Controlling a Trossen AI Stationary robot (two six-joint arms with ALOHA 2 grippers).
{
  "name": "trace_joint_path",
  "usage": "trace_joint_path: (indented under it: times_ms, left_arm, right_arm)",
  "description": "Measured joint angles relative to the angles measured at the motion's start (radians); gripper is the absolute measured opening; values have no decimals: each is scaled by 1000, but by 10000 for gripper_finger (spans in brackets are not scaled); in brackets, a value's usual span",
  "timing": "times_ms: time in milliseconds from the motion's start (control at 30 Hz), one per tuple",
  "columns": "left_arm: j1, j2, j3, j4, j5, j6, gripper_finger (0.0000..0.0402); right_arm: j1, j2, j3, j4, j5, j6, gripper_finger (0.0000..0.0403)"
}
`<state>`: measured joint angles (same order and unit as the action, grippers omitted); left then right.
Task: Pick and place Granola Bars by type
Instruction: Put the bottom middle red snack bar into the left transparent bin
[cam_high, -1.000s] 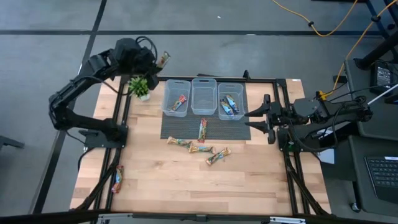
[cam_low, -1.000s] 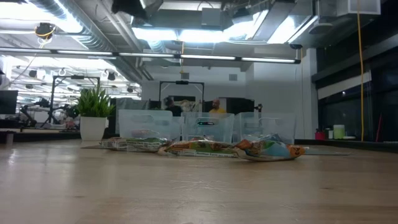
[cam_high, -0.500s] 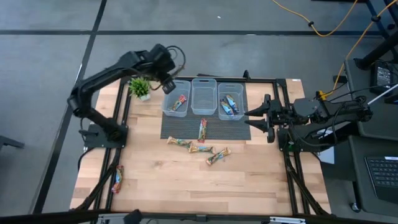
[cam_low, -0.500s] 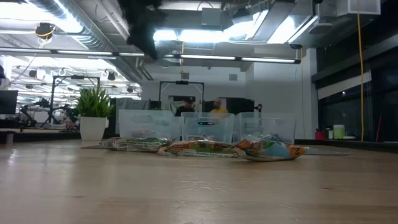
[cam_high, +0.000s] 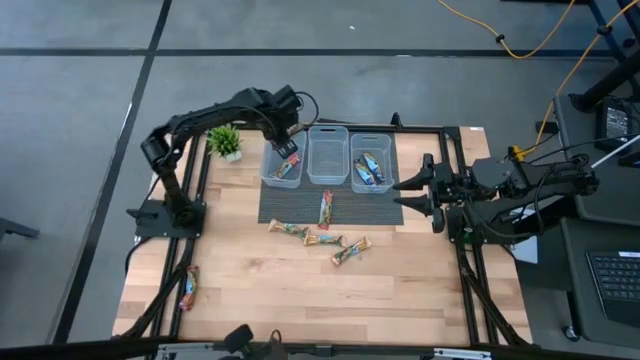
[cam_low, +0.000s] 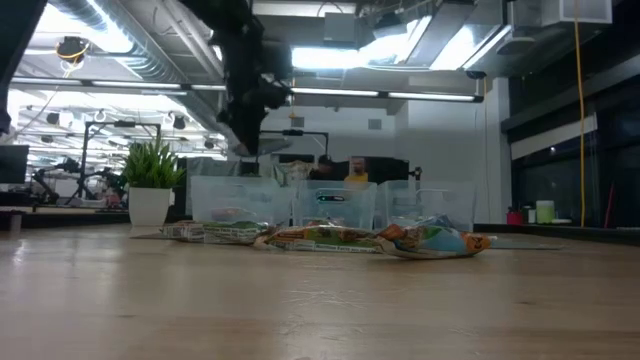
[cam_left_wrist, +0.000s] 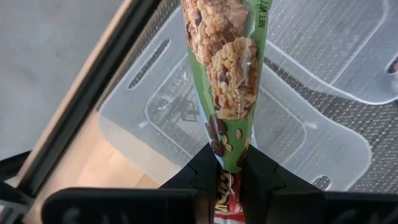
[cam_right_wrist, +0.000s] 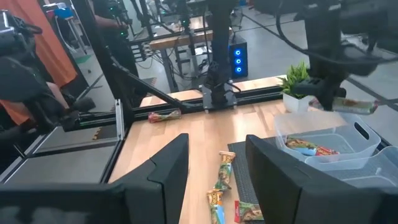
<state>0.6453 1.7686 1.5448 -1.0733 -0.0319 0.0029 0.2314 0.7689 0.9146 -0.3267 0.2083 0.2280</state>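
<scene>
My left gripper (cam_high: 289, 148) is over the left clear bin (cam_high: 270, 170), shut on a green-and-red wrapped granola bar (cam_left_wrist: 227, 74). That bin holds one bar (cam_high: 287, 166), the middle bin (cam_high: 328, 155) shows none, and the right bin holds blue bars (cam_high: 368, 170). Several bars lie flat on the dark mat and the wood: (cam_high: 325, 208), (cam_high: 288, 229), (cam_high: 323, 240), (cam_high: 350, 250). One more bar (cam_high: 188, 287) lies at the left edge. My right gripper (cam_high: 405, 192) waits open at the mat's right side, touching nothing. My left gripper pinches the bar's near end (cam_left_wrist: 227, 163) between its two fingers (cam_left_wrist: 205, 171). The fingers lie across the bar, which sticks out sideways from the fingertips. The bar is lifted clear, above the left bin's floor (cam_left_wrist: 186, 106).
A small potted plant (cam_high: 225, 140) stands on the far left of the table, close to the left bin. A black frame rail (cam_high: 195, 200) runs along the left side and another (cam_high: 462, 250) along the right. Bare wood lies toward the near edge.
My left arm has swung from beyond the table's far left corner, past the plant, rightward and down to a place over the left bin, carrying the bar with it. My right arm has kept still.
</scene>
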Motion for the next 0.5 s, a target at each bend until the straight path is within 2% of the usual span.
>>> trace_joint_path:
  times_ms: [267,500]
  left_arm:
    - [13,55,0,-9,0,-40,51]
    - [35,45,0,-20,-11,-54,104]
  right_arm:
    - [0,0,0,0,-6,-4,162]
    - [0,0,0,0,-54,-4,162]
